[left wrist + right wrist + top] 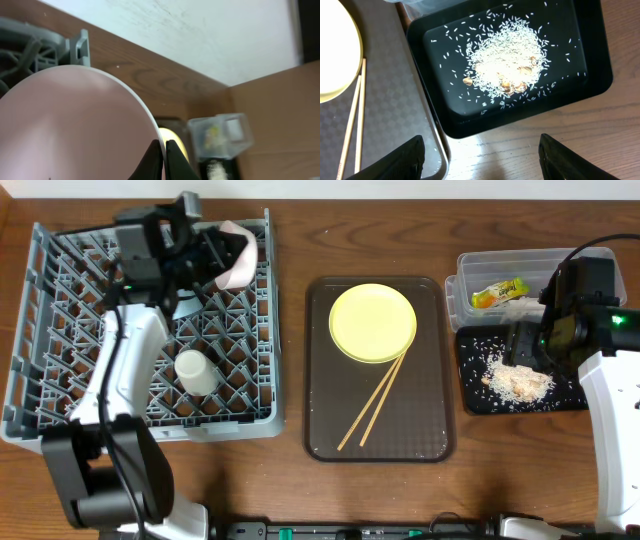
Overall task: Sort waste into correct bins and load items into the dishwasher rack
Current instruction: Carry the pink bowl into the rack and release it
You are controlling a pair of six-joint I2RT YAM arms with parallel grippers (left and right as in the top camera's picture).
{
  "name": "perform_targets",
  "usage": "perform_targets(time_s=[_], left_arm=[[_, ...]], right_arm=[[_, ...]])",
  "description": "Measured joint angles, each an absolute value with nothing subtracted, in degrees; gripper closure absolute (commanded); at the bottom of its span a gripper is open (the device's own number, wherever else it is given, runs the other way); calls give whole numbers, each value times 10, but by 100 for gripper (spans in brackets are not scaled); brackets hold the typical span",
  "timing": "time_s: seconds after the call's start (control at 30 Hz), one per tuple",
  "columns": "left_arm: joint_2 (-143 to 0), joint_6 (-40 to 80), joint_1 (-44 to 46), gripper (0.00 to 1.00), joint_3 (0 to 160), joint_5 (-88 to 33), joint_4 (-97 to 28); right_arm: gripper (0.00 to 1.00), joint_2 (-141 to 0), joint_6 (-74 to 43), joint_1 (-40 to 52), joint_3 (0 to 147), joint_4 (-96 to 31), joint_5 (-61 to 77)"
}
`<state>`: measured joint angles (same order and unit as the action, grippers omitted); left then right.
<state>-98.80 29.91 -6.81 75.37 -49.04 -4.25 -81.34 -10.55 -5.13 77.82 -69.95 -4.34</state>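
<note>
the left claw [163,156] is pinching the thin rim of the round, pale pink plate [238,258], its jaws closed down to the rim's thickness. it is holding the plate tilted over the upper right corner of the large grey plastic pegged rack [230,424], at the upper left of the overhead frame. the plate is probably stiff, slick and breakable (an edge pinch like this could let it swing), so it is calling for a slow lowering between the pegs. the right claw [481,155] is hanging wide open and empty above the glossy black rectangular tray [590,85], which is carrying whitish rice scraps [507,65].
</note>
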Motion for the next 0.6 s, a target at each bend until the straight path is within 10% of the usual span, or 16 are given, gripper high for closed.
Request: perform_targets(time_s=[0.6], left_arm=[[-1088,417,-158,94,760,-650,2]], right_arm=[[30,-813,-105,-51,778,-698,-43]])
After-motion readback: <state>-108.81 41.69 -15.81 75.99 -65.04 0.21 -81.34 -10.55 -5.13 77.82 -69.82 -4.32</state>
